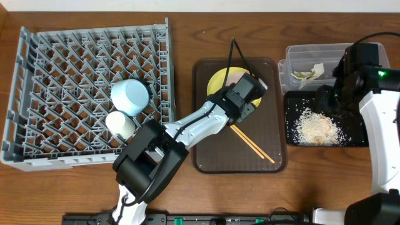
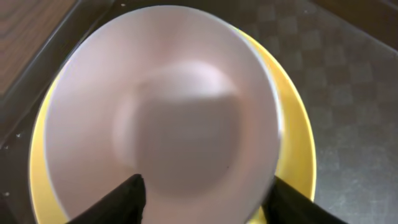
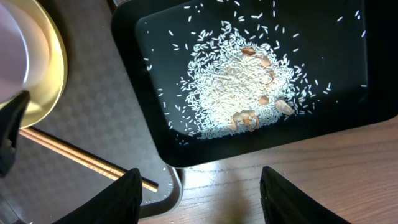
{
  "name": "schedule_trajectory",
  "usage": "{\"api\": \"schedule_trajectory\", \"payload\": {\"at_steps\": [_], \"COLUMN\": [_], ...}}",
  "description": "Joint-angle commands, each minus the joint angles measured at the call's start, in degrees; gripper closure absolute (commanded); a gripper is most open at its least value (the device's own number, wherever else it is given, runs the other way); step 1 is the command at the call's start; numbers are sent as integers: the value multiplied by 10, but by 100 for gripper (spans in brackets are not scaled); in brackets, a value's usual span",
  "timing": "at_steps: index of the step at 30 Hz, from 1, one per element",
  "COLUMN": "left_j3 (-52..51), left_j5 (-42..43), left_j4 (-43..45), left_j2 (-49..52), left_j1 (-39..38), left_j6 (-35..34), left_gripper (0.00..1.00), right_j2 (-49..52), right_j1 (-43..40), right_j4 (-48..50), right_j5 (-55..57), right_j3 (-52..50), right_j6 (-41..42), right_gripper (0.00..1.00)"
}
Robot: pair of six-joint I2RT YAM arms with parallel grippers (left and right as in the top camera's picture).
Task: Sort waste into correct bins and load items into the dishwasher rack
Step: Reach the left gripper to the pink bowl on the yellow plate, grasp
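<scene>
In the left wrist view a white bowl sits on the round yellow plate. My left gripper is open astride the bowl's rim, one finger inside and the other outside against the wall. From overhead that gripper covers the bowl above the plate. Two chopsticks lie beside it. My right gripper hangs open and empty by the black tray of rice scraps. The grey rack holds a light blue bowl and a white cup.
The plate and chopsticks rest on a brown serving tray in the middle of the table. A clear tub at the back right holds a crumpled green-and-yellow wrapper. The black tray sits just in front of it.
</scene>
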Motion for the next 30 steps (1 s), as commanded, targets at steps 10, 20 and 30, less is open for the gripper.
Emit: {"api": "schedule_trajectory", "payload": {"at_steps": [10,20,30], "left_j3": [10,11,11], "left_j5": [-19,-38,-54], "left_j4": [-45,-69,-93], "left_j2": [4,-2,-101], "left_j1": [2,3,13], "left_j6": [6,5,3], "left_gripper": [78,92,94], "right_j2": [0,0,0], "right_j1": [-2,-2,-2], "right_j4": [-7,-7,-8], "right_j5": [3,3,3], "right_j3": [2,2,2], "right_j6": [0,0,-7], "right_gripper": [42,43,43]}}
